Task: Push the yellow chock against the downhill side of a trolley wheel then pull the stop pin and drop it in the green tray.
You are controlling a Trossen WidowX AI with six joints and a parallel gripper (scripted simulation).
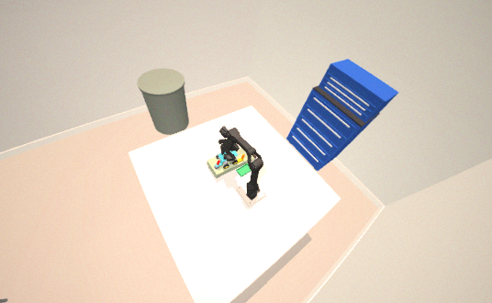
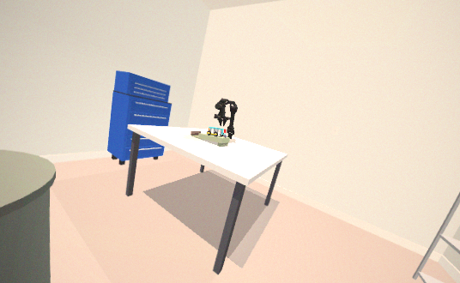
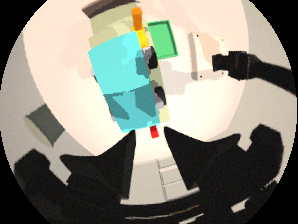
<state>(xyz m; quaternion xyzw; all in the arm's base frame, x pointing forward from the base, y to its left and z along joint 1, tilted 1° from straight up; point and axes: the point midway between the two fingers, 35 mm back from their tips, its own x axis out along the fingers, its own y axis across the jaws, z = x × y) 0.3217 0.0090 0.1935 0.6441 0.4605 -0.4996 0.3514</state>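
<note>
The cyan trolley (image 1: 221,159) (image 2: 212,128) (image 3: 117,65) stands on the pale olive ramp (image 1: 218,173) (image 2: 212,139) (image 3: 106,24). The red-headed stop pin (image 1: 218,162) (image 2: 225,131) (image 3: 154,132) is at one end of the trolley. The yellow chock (image 1: 240,161) (image 3: 143,39), with its orange handle up, is at the other end, close beside a wheel; contact cannot be made out. The green tray (image 1: 243,171) (image 3: 162,40) lies beside the ramp and looks empty. My gripper (image 3: 150,130) is partly open and empty above the trolley; in the wrist view the pin head shows between its fingertips, beyond them.
A dark brown block (image 2: 196,133) (image 3: 104,6) is at the chock end of the ramp. The arm's pale base plate (image 1: 250,202) (image 3: 195,60) is past the tray on the white table (image 1: 197,216) (image 2: 245,159). A bin and a blue tool cabinet stand off the table.
</note>
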